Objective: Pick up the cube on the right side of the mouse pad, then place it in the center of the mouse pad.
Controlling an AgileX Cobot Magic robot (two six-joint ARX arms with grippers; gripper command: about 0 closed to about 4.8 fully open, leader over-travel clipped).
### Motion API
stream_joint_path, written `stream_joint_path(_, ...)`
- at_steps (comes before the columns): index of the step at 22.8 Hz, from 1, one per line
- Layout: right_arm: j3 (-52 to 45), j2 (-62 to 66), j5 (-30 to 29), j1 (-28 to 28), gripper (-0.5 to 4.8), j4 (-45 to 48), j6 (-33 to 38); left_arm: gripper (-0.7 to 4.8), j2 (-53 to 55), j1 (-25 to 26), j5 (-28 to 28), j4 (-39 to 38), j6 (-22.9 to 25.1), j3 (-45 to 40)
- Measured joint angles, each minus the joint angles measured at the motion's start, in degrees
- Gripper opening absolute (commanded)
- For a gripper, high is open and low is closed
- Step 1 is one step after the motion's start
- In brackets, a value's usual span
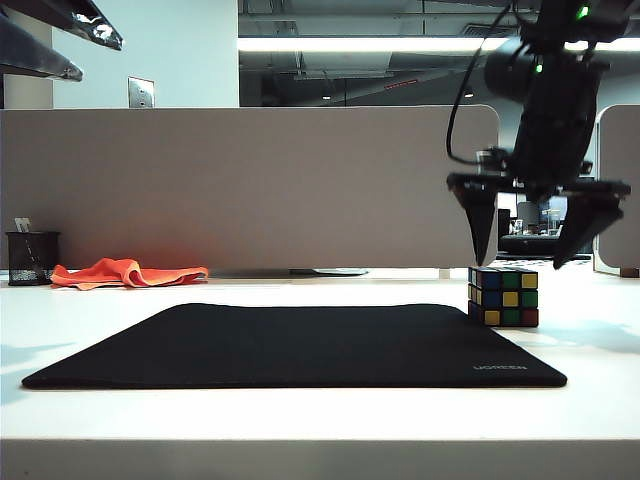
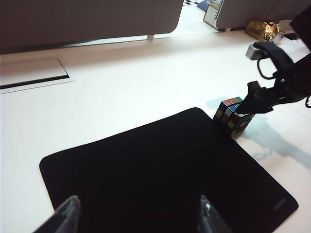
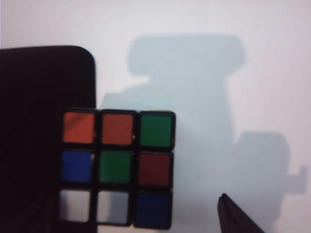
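Two grippers appear over a white bench (image 1: 300, 420). The right gripper (image 1: 535, 240), at the right of the exterior view, hangs pointing downward directly above the small 3x3 puzzle cube (image 1: 503, 296) with black frame and coloured stickers, its two dark fingers spread apart and their tips just above the cube's top, not touching it. The cube stands at the far right corner of the large flat black rectangular fabric mouse pad (image 1: 300, 345), overlapping that corner; in the right wrist view the cube (image 3: 118, 167) shows orange, green, blue, red and white stickers on top, with the mouse pad (image 3: 43, 82) beneath its one side. The left gripper (image 2: 138, 218), seen in the left wrist view and at the top left of the exterior view, is held above the near edge of the mouse pad (image 2: 160, 179), fingers wide apart and empty. At the left of the exterior view, a crumpled orange cloth (image 1: 125, 272) lies beside a black mesh pen cup (image 1: 32, 257).
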Motion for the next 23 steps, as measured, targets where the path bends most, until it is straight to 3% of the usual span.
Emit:
stream_joint_path(10, 0.1, 2.7, -1.6, 0.0, 4.78, 3.2, 0.2, 3.10, 0.0, 0.0, 0.0, -1.8, 0.0, 0.0)
stream_joint_path(12, 0.2, 2.9, -2.4, 0.0, 4.50, 3.2, 0.2, 3.10, 0.0, 0.0, 0.0, -1.9, 0.0, 0.0)
stream_joint_path(14, 0.1, 3.4, -2.9, 0.0, 3.36, 2.9, 0.2, 3.10, 0.0, 0.0, 0.0, -1.9, 0.0, 0.0)
stream_joint_path(15, 0.1, 3.6, -2.9, 0.0, 3.14, 2.6, 0.1, 3.10, 0.0, 0.0, 0.0, -1.9, 0.0, 0.0)
stream_joint_path(23, 0.2, 3.4, -2.9, 0.0, 2.69, 2.1, 0.1, 3.10, 0.0, 0.0, 0.0, -1.9, 0.0, 0.0)
